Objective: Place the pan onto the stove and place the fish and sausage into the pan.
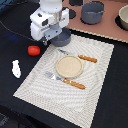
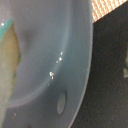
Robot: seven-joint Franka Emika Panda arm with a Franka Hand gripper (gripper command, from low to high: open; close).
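Note:
The grey-blue pan [image 1: 62, 37] sits at the far corner of the woven placemat [image 1: 95, 65], next to the stove [image 1: 107, 31]; its handle is hidden behind my arm. My gripper [image 1: 50, 40] is down at the pan's rim, its fingertips hidden. In the wrist view the pan's bowl [image 2: 55, 55] fills the picture, very close. The red sausage [image 1: 33, 50] and the white fish [image 1: 16, 68] lie on the black table toward the exterior view's left, apart from the gripper.
A larger grey pot [image 1: 92, 12] and a pale bowl [image 1: 123, 17] stand on the stove. On the placemat are a beige plate [image 1: 69, 66], a knife [image 1: 80, 56] and a fork [image 1: 67, 81] with orange handles.

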